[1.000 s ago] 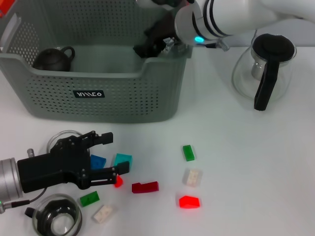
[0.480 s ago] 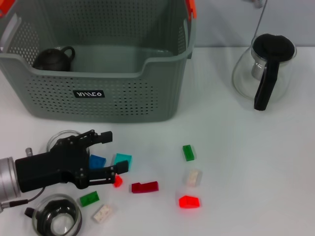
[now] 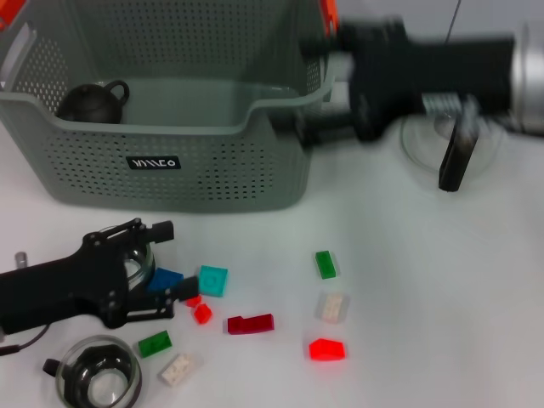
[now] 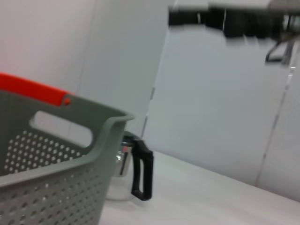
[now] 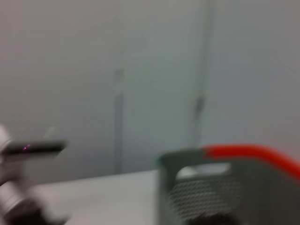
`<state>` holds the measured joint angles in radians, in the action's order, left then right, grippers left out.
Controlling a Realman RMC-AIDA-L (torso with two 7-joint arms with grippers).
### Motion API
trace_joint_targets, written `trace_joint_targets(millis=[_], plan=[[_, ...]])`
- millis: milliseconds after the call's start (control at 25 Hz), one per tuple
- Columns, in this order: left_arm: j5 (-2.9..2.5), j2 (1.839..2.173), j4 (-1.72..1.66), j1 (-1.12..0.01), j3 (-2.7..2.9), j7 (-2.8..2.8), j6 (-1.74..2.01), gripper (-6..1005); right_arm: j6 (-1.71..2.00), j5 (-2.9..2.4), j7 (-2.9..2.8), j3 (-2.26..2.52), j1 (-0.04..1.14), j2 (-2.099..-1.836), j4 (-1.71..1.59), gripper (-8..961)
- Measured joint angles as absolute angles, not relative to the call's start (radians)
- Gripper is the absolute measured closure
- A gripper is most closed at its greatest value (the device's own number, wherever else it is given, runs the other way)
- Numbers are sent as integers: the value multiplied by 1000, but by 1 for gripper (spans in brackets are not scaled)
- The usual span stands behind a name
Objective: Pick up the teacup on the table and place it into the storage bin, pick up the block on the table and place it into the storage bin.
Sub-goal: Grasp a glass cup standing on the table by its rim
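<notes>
My left gripper [image 3: 172, 260] stands open low over the table at the front left. A blue block [image 3: 167, 279] lies on the table, well below its fingers. A glass teacup [image 3: 138, 257] sits partly hidden under that gripper, and another glass teacup [image 3: 98, 376] stands at the front edge. The storage bin [image 3: 170, 161] fills the back left, with a dark teapot [image 3: 92, 100] inside. My right gripper [image 3: 357, 85] is a blurred black shape beside the bin's right rim. The left wrist view shows the bin [image 4: 51, 187].
Loose blocks lie in front of the bin: teal [image 3: 212, 280], small red [image 3: 201, 313], dark red [image 3: 251, 323], green [image 3: 155, 342], white [image 3: 178, 368], green [image 3: 324, 263], white [image 3: 332, 306], bright red [image 3: 327, 349]. A glass pitcher [image 3: 455, 157] stands at the back right.
My left gripper has drawn back to the left, still open. My right arm left the bin, went out of view, and has now swept in beside the bin's right rim.
</notes>
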<state>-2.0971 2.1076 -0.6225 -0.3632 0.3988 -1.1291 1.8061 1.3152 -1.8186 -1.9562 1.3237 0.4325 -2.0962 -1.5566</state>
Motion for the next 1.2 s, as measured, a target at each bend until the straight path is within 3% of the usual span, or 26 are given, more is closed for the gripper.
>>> trace_joint_targets(millis=[360,600,920,1200], plan=[[-2177,2116,-943,-295,409,-1201,2012,178,1520,-1765,-1776,1295,394,-2101,-1285,7],[-2206,2117,-1179,-231,469,-1276,2039,179,1477,-1739,-1722,1293,449,-2102,-1120,7],[-2250,2165,-1483,-141,686,-1466,2046,181,1422,-1730,-1720,1299,550,-2103,-985,7],[-2287,2170,-1565,-121,854,-1693,2047,183,1409,-1735,-1661,1330,625,-2102,-859,7]])
